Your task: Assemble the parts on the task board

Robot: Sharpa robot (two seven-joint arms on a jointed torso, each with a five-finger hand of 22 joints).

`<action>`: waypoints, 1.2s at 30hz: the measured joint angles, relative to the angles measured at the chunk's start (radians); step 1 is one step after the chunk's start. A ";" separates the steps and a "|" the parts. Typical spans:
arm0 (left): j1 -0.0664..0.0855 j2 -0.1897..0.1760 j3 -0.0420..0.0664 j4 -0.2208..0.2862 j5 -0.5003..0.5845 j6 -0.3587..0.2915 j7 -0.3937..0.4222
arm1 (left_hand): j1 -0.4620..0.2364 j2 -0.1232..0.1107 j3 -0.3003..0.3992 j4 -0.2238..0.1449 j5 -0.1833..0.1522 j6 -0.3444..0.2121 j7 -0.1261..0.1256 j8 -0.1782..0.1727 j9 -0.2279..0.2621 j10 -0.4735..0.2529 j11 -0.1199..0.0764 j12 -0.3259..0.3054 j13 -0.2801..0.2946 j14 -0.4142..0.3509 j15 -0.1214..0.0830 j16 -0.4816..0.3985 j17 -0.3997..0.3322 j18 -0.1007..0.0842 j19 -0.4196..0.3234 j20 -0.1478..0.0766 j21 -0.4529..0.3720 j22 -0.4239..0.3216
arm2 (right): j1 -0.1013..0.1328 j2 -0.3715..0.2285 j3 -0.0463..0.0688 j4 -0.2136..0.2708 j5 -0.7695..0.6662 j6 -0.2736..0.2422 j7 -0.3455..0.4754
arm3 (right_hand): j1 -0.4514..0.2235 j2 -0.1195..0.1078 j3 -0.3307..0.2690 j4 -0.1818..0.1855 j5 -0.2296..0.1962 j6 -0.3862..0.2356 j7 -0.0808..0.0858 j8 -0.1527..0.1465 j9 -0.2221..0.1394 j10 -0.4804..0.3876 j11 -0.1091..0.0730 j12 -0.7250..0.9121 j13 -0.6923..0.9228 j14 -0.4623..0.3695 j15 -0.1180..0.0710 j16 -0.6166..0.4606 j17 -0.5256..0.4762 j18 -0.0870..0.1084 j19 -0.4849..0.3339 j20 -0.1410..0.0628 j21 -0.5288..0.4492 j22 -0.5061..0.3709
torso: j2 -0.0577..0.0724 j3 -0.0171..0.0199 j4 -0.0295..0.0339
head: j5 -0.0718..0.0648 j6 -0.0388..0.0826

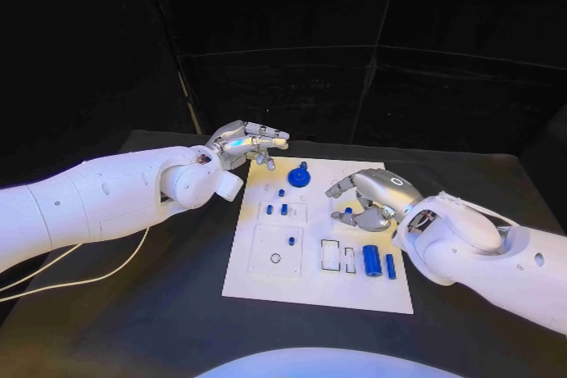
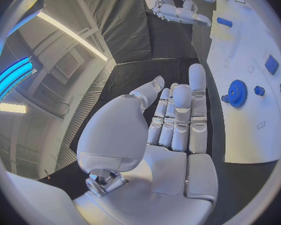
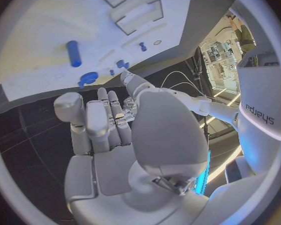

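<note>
The black worktop (image 1: pixel 142 312) carries the white task board (image 1: pixel 310 292), and the main risk, as I judge it, is to that board: it lies loose on the worktop, so a hand pressing a part in at a slant could slide or tip it and shake the smaller pieces out of place. The left hand (image 1: pixel 246 143) hovers over the board's far left corner, fingers loosely curled with nothing in them as far as the wrist view shows; the right hand (image 1: pixel 369 199) hangs over the board's right side, released and holding nothing. Both sit close to small parts, so a careless descent could knock the blue gear (image 1: pixel 299 178) or scatter the little blue pegs (image 1: pixel 277 207). As for holders, the board's rectangular recesses (image 1: pixel 331 254) look unfilled; the large blue cylinder (image 1: pixel 372 260) and the slimmer blue pin (image 1: pixel 390 266) lie beside them on the board's surface, liable to roll.
</note>
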 measured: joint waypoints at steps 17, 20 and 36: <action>0.000 0.005 0.000 0.001 0.000 0.000 0.001 | 0.000 0.000 0.000 0.000 0.000 0.000 0.000 0.000 0.000 0.000 0.000 0.000 0.000 0.000 0.000 0.000 0.000 0.000 0.000 0.000 0.000 0.000 | 0.040 -0.022 0.003 -0.057 0.020 0.157 -0.060 | 0.042 0.042 -0.149 0.008 -0.005 -0.026 -0.016 0.000 0.001 -0.051 0.002 0.046 -0.001 0.004 -0.004 -0.012 -0.021 0.000 -0.005 -0.005 -0.021 -0.025 | 0.002 0.0002 0.0014 | -0.027 0.021; 0.000 0.005 0.000 0.001 0.000 0.000 0.001 | 0.000 0.000 0.000 0.000 0.000 0.000 0.000 0.000 0.000 0.000 0.000 0.000 0.000 0.000 0.000 0.000 0.000 0.000 0.000 0.000 0.000 0.000 | 0.040 -0.015 0.003 -0.060 0.014 0.185 -0.068 | 0.052 0.046 -0.155 0.011 -0.005 -0.025 -0.016 0.000 0.001 -0.050 0.002 0.057 0.001 0.002 -0.006 -0.017 -0.029 0.000 -0.002 -0.007 -0.021 -0.020 | 0.003 0.0002 0.0017 | -0.028 0.019; 0.000 0.006 0.000 0.000 0.000 0.000 0.001 | 0.000 0.000 0.000 0.000 0.000 0.000 0.000 0.000 0.000 0.000 0.000 0.004 0.000 0.000 0.000 0.000 0.000 0.000 0.000 0.000 0.000 0.000 | 0.040 0.039 0.001 -0.103 -0.001 0.288 -0.087 | 0.092 0.087 -0.118 0.024 -0.020 0.061 -0.011 0.011 0.005 0.098 -0.021 0.068 -0.004 0.000 -0.022 0.008 0.007 0.000 0.046 -0.022 0.028 0.060 | 0.003 0.0008 0.0020 | -0.022 0.012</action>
